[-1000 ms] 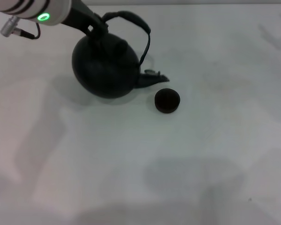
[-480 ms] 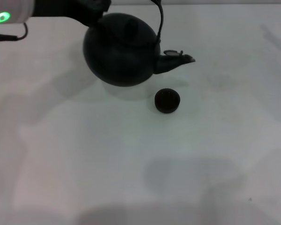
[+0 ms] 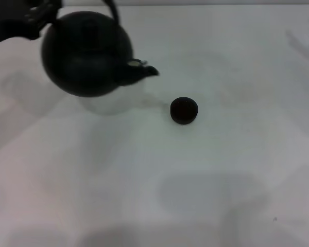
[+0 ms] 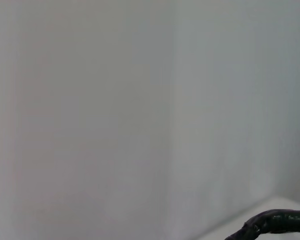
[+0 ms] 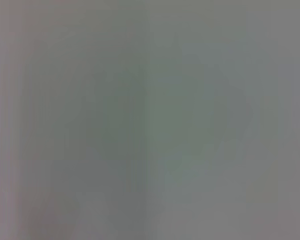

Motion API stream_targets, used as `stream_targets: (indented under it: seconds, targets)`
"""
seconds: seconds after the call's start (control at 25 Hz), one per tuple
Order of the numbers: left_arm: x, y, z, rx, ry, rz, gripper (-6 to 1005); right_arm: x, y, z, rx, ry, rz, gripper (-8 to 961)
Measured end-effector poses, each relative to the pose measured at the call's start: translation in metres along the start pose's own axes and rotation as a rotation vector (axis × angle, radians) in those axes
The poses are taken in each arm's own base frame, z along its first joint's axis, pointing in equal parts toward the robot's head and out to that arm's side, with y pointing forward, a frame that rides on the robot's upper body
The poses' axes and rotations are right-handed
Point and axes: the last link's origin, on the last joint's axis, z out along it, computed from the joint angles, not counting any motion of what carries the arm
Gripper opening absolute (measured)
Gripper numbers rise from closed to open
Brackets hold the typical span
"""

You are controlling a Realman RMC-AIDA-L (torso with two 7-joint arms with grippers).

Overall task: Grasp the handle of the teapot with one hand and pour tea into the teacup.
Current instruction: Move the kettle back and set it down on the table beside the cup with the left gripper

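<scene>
The black teapot [image 3: 86,54] hangs in the air at the upper left of the head view, above its pale shadow on the table. Its short spout [image 3: 144,71] points right toward the teacup [image 3: 184,110], a tiny dark round cup standing on the table, well apart from the spout. My left gripper [image 3: 43,12] comes in dark from the top left corner, shut on the handle where it meets the pot. Only a short piece of the handle [image 3: 112,8] shows before it leaves the frame. The left wrist view catches a rough dark arc of the handle [image 4: 277,222]. My right gripper is out of view.
The white table [image 3: 221,175] spreads wide around the cup, with a faint grey shadow near the front. The right wrist view shows only a plain grey surface.
The teapot rose off the table beside the cup, then swung left with my left arm. Its spout is now farther from the teacup. The cup has not moved.
</scene>
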Motion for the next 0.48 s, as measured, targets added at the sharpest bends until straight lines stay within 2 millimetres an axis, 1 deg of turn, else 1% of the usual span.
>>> stream_targets:
  seconds: [0.2, 0.32, 0.48]
  targets:
    - [-0.034, -0.019, -0.02, 0.039, 0.098, -0.059, 146, 0.003, 0.003, -0.006, -0.014, 0.004, 0.032, 870]
    - [-0.048, -0.026, -0.026, 0.072, 0.113, -0.083, 146, 0.004, 0.005, -0.008, -0.023, 0.004, 0.046, 870]
    - [-0.066, -0.029, -0.029, 0.098, 0.097, -0.089, 146, 0.005, 0.008, -0.008, -0.044, 0.001, 0.048, 870]
